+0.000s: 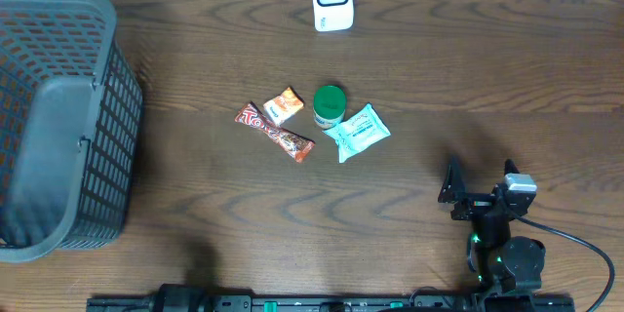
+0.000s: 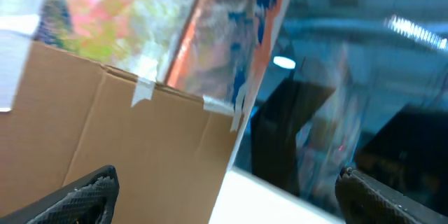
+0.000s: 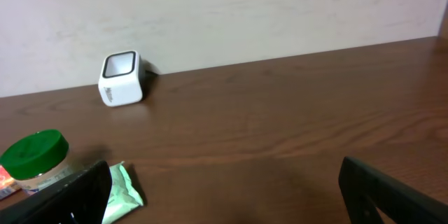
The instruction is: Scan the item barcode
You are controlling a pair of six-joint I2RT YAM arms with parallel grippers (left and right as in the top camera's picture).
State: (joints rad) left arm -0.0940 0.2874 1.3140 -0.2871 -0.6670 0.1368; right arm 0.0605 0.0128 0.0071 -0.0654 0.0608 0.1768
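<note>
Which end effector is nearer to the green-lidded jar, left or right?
Right, it seems. The right end effector hovers open below and right of the green-lidded jar in the overhead view. The left end effector is outside that view, facing a cardboard box.

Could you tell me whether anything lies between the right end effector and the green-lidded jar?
Yes: the mint-green packet lies flat beside the green-lidded jar, directly between it and the right end effector; otherwise bare table.

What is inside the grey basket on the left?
The basket shows only its own grey floor, no items. Its left part runs off the picture, so that corner is unseen.
</note>
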